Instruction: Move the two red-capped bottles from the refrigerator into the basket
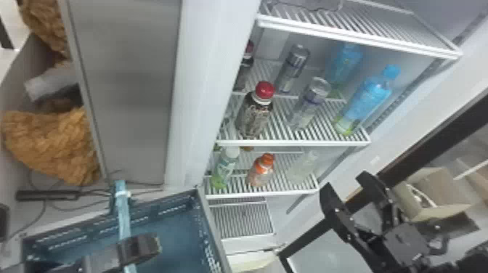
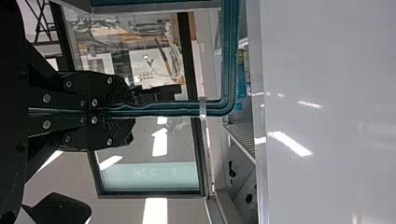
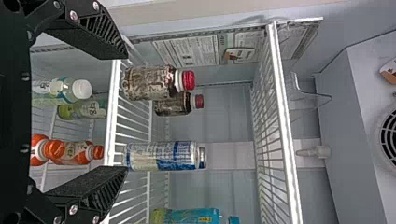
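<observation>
Head view: can see two red-capped bottles (image 1: pixel 255 114), apparently upright, on a refrigerator shelf (image 1: pixel 290 142), with right gripper (image 1: pixel 345 182) spread and left gripper (image 1: pixel 145 245) over the basket (image 1: pixel 210 225). Left wrist view: pinches the handle (image 2: pixel 163 109). Right wrist view: gapes towards both bottles.

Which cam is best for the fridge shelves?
Head view: it takes in four wire shelves, stacked, front edges included. Right wrist view: closer on the shelf under the red-capped bottles and the one above, sideways. Left wrist view: a sliver of one, beside a glossy white panel.
</observation>
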